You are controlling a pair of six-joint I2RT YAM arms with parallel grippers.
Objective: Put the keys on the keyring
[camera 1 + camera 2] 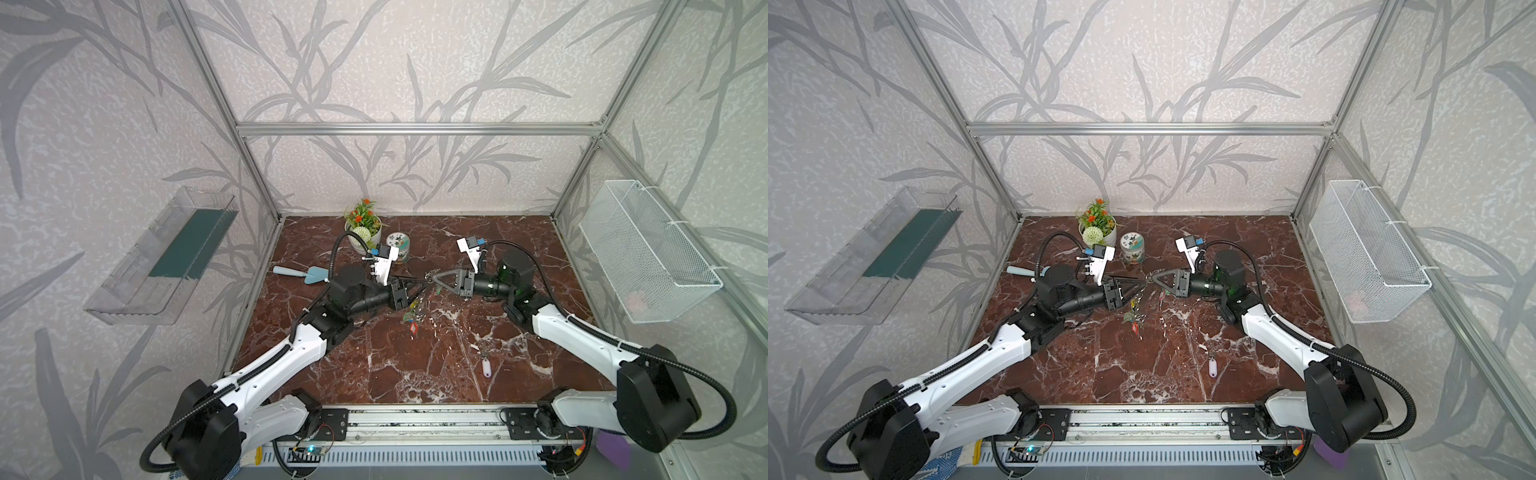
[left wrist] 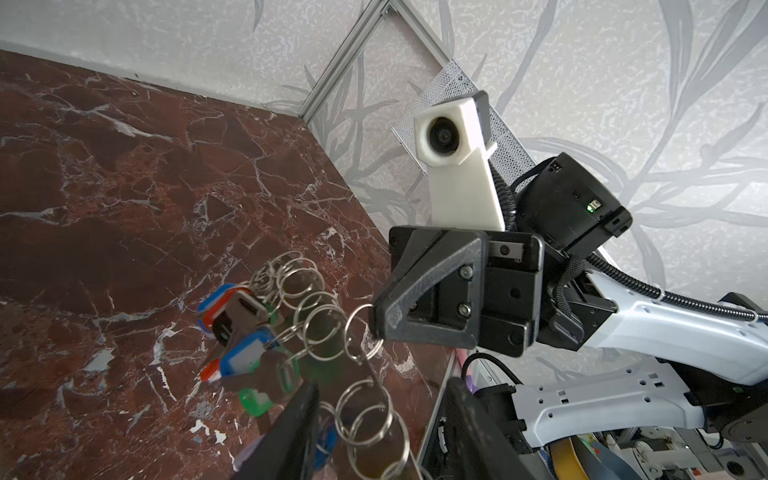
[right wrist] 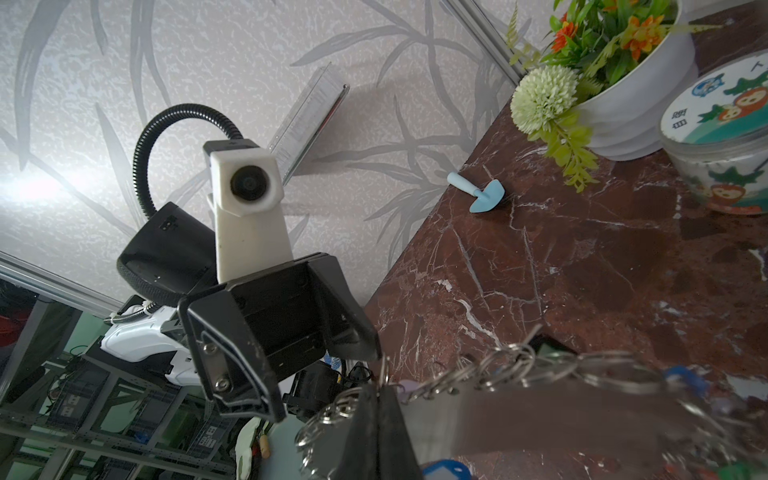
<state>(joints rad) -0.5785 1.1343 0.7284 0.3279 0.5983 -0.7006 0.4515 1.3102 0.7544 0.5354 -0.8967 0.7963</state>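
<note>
The keys (image 1: 484, 365) are lying flat on the dark red marble table (image 1: 374, 374), toward its front and right of the middle, well apart from both grippers. In both top views they are showing as a small oblong tag, pale whitish with a lilac tinge, with a bit of metal at its far end that is too small to make out. The keyring (image 1: 415, 309) is dangling in the air over the middle of the table, between the two arms. In the left wrist view it is showing as a string of overlapping silver split rings (image 2: 316, 328) carrying blue, orange-red and green plastic tags. In the right wrist view its flat grey plate (image 3: 519, 415) is blurring across the foreground. The right gripper (image 2: 376, 328) is pressing its fingers together on the keyring's edge, a small ring sitting right at their tips. The left gripper (image 2: 382, 428) is facing it with its fingers (image 2: 291, 436) spread, rings passing between them with nothing pinched. Whether the lowest tags are touching the table cannot be told.
</note>
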